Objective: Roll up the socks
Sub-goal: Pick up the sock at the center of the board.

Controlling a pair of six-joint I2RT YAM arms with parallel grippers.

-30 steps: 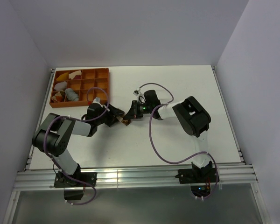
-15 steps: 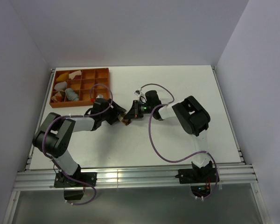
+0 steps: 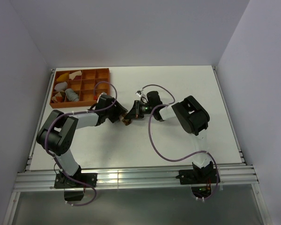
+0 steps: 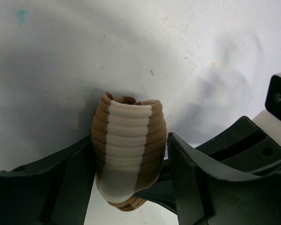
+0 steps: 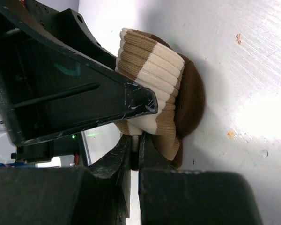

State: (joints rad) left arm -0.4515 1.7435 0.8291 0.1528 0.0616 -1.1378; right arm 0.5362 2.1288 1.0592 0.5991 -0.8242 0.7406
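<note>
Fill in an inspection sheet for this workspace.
Surface: white table, lightly speckled.
Job's things: brown striped sock, rolled up, between both grippers; grey sock in the orange tray.
Clutter: white and yellow cloth pieces in the tray.
Grippers: left gripper fingers flank the roll, grip unclear; right gripper shut, pinching the roll's edge.
Cables: purple cable loops along each arm.
Surroundings: white walls; metal rail at the near edge.
</note>
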